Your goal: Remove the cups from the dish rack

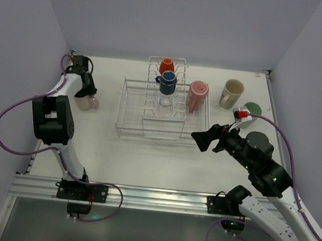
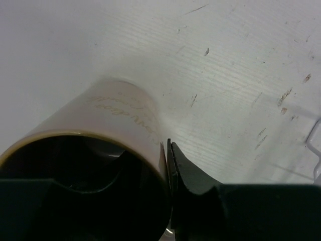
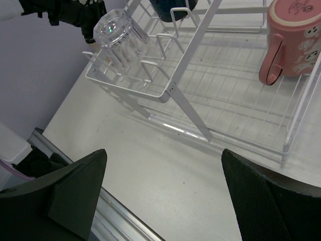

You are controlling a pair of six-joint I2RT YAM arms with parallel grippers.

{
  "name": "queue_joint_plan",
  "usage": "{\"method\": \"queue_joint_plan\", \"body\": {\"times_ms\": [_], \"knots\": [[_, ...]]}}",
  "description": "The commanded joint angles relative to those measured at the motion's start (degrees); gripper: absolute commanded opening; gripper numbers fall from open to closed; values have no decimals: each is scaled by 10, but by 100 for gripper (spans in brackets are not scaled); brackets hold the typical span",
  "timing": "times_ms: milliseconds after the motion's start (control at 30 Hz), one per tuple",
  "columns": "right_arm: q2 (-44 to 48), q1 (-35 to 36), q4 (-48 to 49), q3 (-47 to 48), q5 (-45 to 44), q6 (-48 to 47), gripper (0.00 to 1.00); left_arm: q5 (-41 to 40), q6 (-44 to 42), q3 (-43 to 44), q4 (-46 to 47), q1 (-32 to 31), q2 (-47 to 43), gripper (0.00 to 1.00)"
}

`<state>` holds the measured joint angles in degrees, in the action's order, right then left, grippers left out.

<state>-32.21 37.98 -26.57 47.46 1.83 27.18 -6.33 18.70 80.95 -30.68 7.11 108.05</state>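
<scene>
The wire dish rack [image 1: 129, 107] stands mid-table. On its upright tines sit an orange-red mug [image 1: 167, 66], a dark-blue mug [image 1: 168, 83] and a clear glass [image 1: 165, 101]. A pink mug [image 1: 197, 95] sits in its right part. My left gripper [image 1: 86, 89] is at the far left, shut on the rim of a pale pink tumbler [image 1: 87, 102]. In the left wrist view one finger [image 2: 193, 173] presses the outside of the tumbler's wall [image 2: 118, 113]. My right gripper [image 1: 204, 140] is open and empty near the rack's front right corner, over bare table [image 3: 165, 201].
A cream mug [image 1: 231, 93] and a green cup [image 1: 253, 108] stand on the table right of the rack. The right wrist view shows the clear glass [image 3: 120, 32], the pink mug [image 3: 291, 40] and the rack's front wires [image 3: 190, 65]. Walls close three sides.
</scene>
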Motion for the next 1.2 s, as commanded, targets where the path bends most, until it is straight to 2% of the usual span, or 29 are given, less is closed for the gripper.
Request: {"method": "queue_joint_plan", "body": {"times_ms": [0,167,267,300,367,400,533,567,667,700,733,833,1000,1167], "knots": [[-15,2,4,12,-34,-13,99,-3,-7,-4,6,4,-36,34],[-23,2,3,23,-36,-9,99,-6,-4,-30,-4,4,-51,38],[-22,1,2,29,-39,-11,99,-4,-7,-42,-7,4,-64,48],[-22,2,2,33,-41,-11,99,-3,-5,-44,-6,4,-71,58],[-25,1,2,38,-50,-17,99,0,-3,-45,-4,4,-94,70],[-28,1,2,43,-57,-20,97,3,-2,-43,-3,4,-103,83],[-53,0,2,61,-69,-31,85,32,5,-23,-2,4,-137,98],[-61,1,2,64,-72,-33,78,39,7,-19,0,4,-153,100],[-76,-4,3,79,-90,-36,74,82,15,-11,18,3,-191,100],[-91,-8,3,89,-95,-39,66,105,19,-8,22,1,-201,100],[-100,-11,2,94,-98,-41,65,116,20,-7,32,-2,-211,100],[-144,-35,9,110,-104,-42,65,166,26,-17,63,-24,-261,100],[-218,-117,38,129,-75,-40,65,191,29,-70,108,-96,-382,100],[-342,-132,49,189,-118,-69,68,284,43,-194,190,-128,-530,100]]}}
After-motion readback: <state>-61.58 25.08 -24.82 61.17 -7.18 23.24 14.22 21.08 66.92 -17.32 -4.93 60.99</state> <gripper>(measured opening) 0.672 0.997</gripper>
